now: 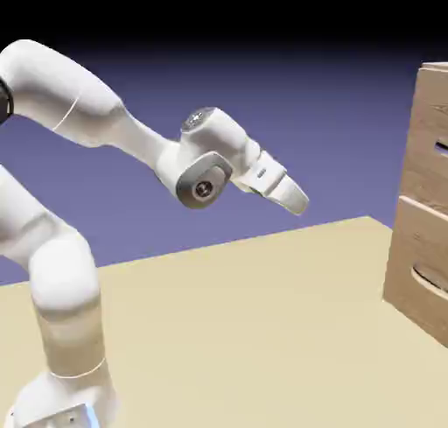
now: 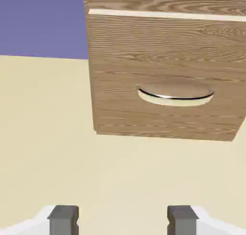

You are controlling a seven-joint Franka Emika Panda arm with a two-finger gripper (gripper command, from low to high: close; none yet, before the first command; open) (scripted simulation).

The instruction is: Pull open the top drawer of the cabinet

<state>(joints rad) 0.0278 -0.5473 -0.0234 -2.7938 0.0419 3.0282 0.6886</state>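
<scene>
**None of the pull is done yet — arm well short of the cabinet**

Nothing about the top drawer (image 1: 433, 150) suggests it has been drawn out: in the exterior view its front sits flush in the cabinet (image 1: 424, 216), at the right edge of the picture, with only a sliver of its dark slot handle showing. The gripper (image 1: 297, 199) hangs in mid-air over the table (image 1: 254, 330), well apart from the cabinet and angled down toward it. Its jaws stand apart with nothing between them; the hand view shows both grey fingertips (image 2: 64, 218) spread wide over bare tabletop.

That view looks at the lower drawer front (image 2: 163, 75) and its curved handle (image 2: 175, 97) — not the target, which lies above the seam near the top edge. Everything remains, by my reading: closing the gap, rising to the slot handle, gripping it, then pulling.
</scene>
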